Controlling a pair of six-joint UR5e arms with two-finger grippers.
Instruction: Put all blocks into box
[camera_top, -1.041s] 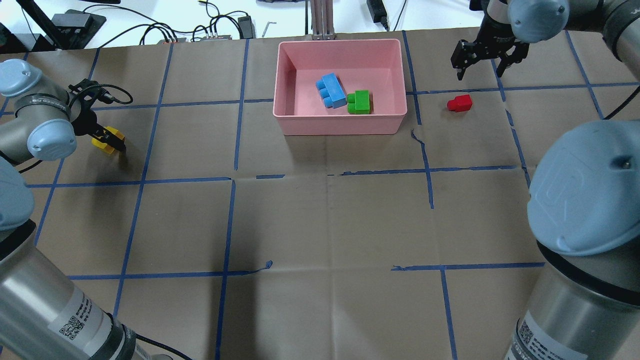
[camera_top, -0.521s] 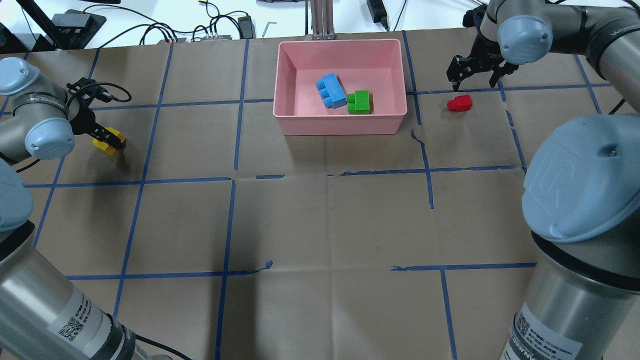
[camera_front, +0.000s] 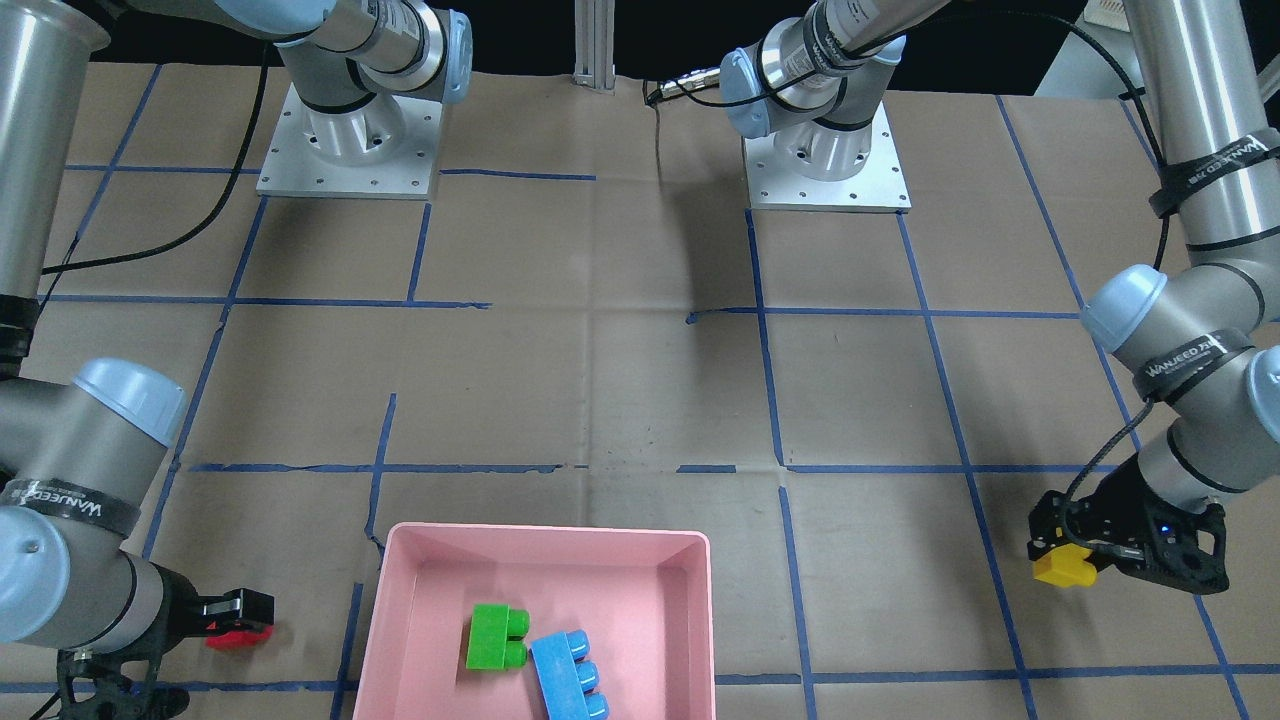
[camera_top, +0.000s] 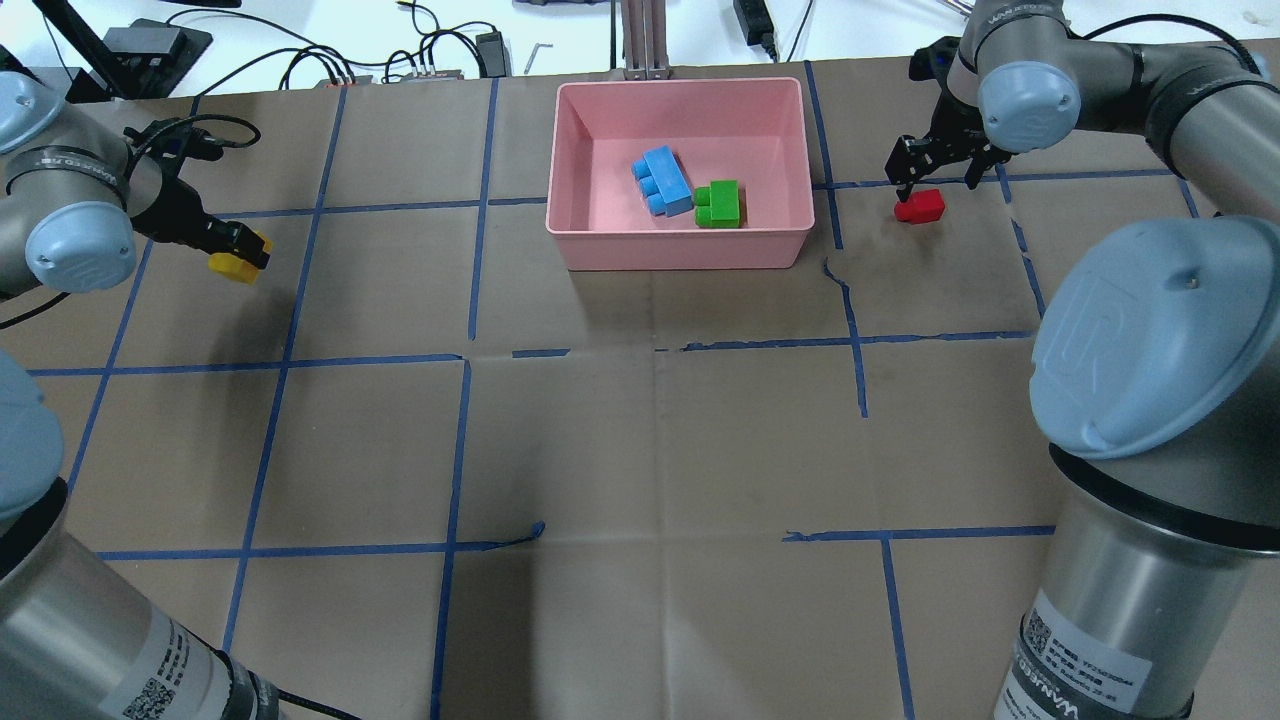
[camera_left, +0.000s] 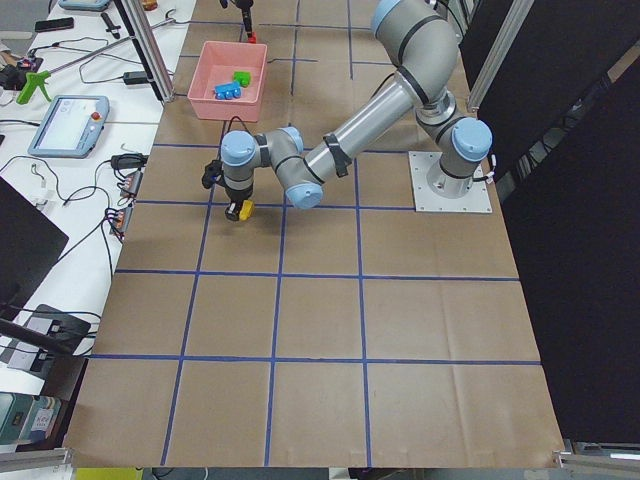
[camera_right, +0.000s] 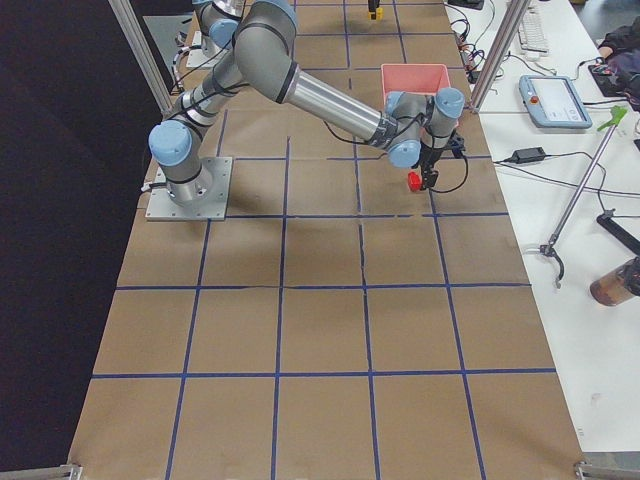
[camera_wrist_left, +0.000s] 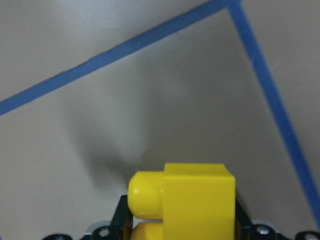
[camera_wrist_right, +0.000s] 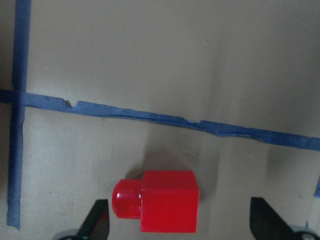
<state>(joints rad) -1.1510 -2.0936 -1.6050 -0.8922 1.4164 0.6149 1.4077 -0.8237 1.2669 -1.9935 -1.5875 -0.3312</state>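
Observation:
The pink box (camera_top: 680, 252) stands at the far middle of the table and holds the light-blue block (camera_top: 664, 181) and the green block (camera_top: 720, 204). My left gripper (camera_top: 243, 260) is shut on the yellow block (camera_top: 236, 266) and holds it above the table, far left of the box. The left wrist view shows the yellow block (camera_wrist_left: 195, 200) between the jaws. My right gripper (camera_top: 930, 180) is open, low over the red block (camera_top: 920, 206), which lies on the table just right of the box. In the right wrist view the red block (camera_wrist_right: 160, 201) sits between the spread fingertips (camera_wrist_right: 97, 220).
Blue tape lines (camera_top: 470, 260) form a grid on the brown table cover. Cables and devices (camera_top: 420, 60) and a metal post (camera_top: 645, 40) lie past the far edge. The arm bases (camera_front: 825, 150) stand on the robot's side.
My left gripper has lifted the yellow block and carried it up and slightly toward the box. My right gripper has come down and closer to the red block.

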